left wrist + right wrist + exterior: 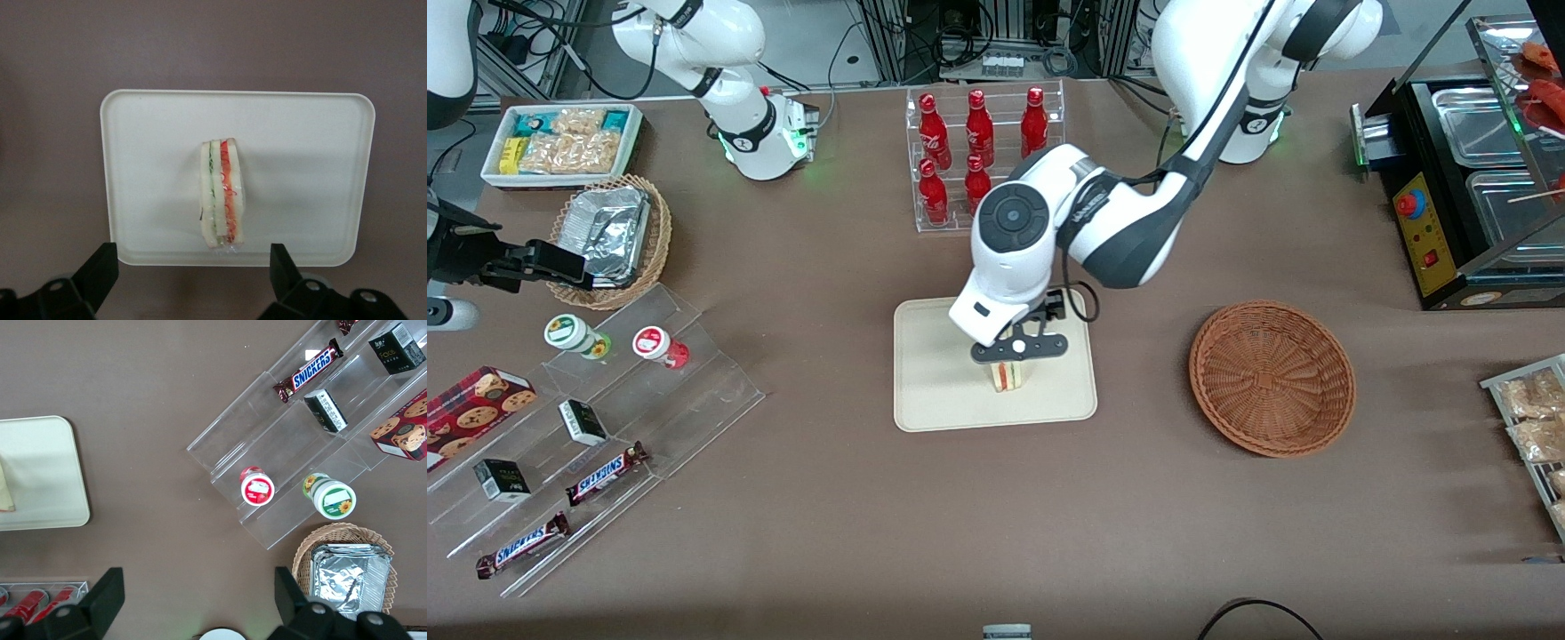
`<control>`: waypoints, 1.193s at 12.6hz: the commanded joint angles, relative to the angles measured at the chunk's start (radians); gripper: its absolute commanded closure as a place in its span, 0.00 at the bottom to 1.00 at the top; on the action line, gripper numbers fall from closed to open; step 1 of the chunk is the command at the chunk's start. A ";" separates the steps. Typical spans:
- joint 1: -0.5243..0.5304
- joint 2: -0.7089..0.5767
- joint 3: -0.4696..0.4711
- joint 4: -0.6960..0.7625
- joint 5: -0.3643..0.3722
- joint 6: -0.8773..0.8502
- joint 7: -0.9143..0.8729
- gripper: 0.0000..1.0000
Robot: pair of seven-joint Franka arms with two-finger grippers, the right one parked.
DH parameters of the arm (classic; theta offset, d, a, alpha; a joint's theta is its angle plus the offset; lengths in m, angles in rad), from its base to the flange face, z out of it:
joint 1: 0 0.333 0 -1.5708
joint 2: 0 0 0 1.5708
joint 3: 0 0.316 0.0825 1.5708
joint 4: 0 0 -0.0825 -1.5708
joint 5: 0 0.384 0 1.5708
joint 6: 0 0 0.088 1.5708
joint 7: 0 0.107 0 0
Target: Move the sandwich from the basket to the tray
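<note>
The sandwich stands on its edge on the cream tray, near the tray's middle. In the left wrist view the sandwich shows its red and green layers on the tray. My left gripper hovers well above the sandwich. It is open, with its black fingers spread wide and touching nothing. The reddish-brown basket sits empty beside the tray, toward the working arm's end of the table.
A clear rack of red bottles stands farther from the front camera than the tray. A clear stepped stand with snacks, a tan wicker basket with a foil container and a white snack bin lie toward the parked arm's end. A black appliance stands at the working arm's end.
</note>
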 commanded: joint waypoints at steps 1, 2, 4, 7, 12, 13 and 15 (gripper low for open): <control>-0.003 -0.048 0.079 -0.013 -0.028 -0.066 0.143 0.00; -0.003 -0.057 0.137 -0.016 -0.074 -0.084 0.206 0.00; -0.005 -0.080 0.263 -0.040 -0.169 -0.116 0.356 0.00; -0.005 -0.141 0.389 -0.111 -0.216 -0.123 0.447 0.00; -0.005 -0.162 0.593 -0.120 -0.276 -0.207 0.711 0.00; -0.006 -0.177 0.608 -0.143 -0.276 -0.215 0.713 0.00; -0.005 -0.235 0.622 -0.215 -0.268 -0.207 0.720 0.00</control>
